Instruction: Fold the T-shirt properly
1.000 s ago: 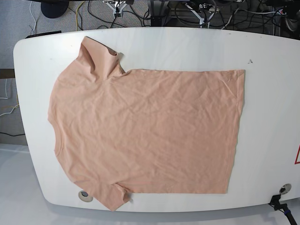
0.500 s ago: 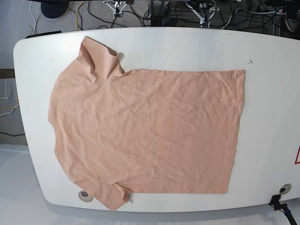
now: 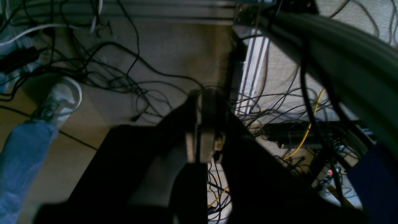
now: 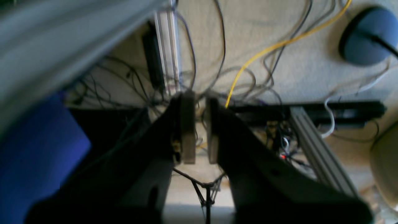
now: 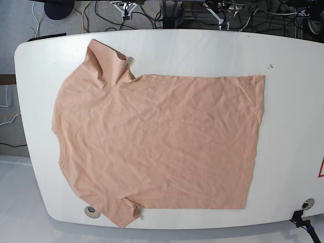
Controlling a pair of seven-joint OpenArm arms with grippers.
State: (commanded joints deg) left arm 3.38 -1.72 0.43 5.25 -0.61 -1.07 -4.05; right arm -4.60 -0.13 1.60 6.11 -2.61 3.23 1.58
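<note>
T-shirt [image 5: 157, 142] flat on table [image 5: 288, 101], long axis across it, collar at table's left end, hem at right. Left gripper [image 3: 200, 124] pressed together, right gripper [image 4: 195, 127] slightly apart — both empty, over floor cables beyond table's far edge. Neither arm clearly nearer.

No readable text anywhere (only a cut-off red triangle mark [image 5: 321, 168] at the worktop's [image 5: 288, 55] 3 o'clock edge).

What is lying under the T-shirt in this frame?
The T-shirt lies flat on the white table. Table shows around it, and a round hole near one sleeve. Anything beneath the fabric is hidden.
</note>
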